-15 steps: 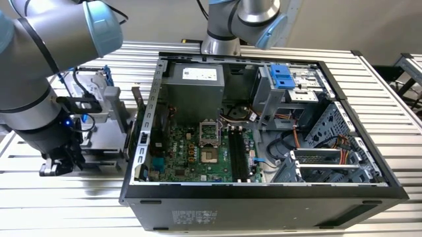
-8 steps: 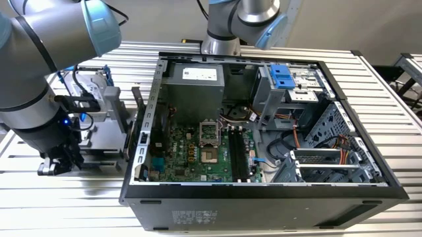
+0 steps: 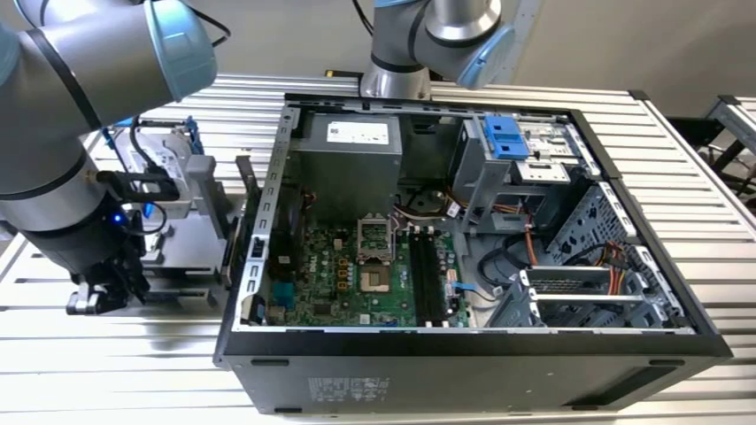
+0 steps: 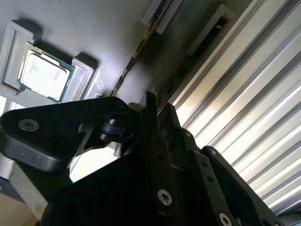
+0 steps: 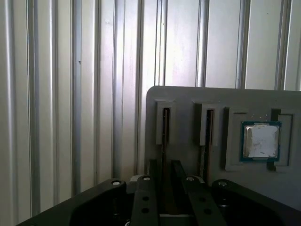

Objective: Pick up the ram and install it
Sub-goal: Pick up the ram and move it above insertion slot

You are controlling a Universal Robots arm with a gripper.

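We see the thin, dark ram stick [image 5: 165,127] standing on its edge in a slot of the flat grey holder tray [image 5: 188,101]. The tray sits on the silver ribbed desk [image 5: 56,94]. Our black pincer [image 5: 164,172] is open, with one finger on each side of the stick. We think a good grab needs the pincer lined up with the stick, a soft squeeze and a lift straight up, so nothing bends.

The pincer [image 3: 101,297] hangs low beside the open computer case [image 3: 473,372].

The case [image 3: 473,363] lies open-topped, free above its black slots [image 3: 423,279]. Cables [image 3: 508,261] and the drive cage [image 3: 537,159] crowd them on the exterior view's right
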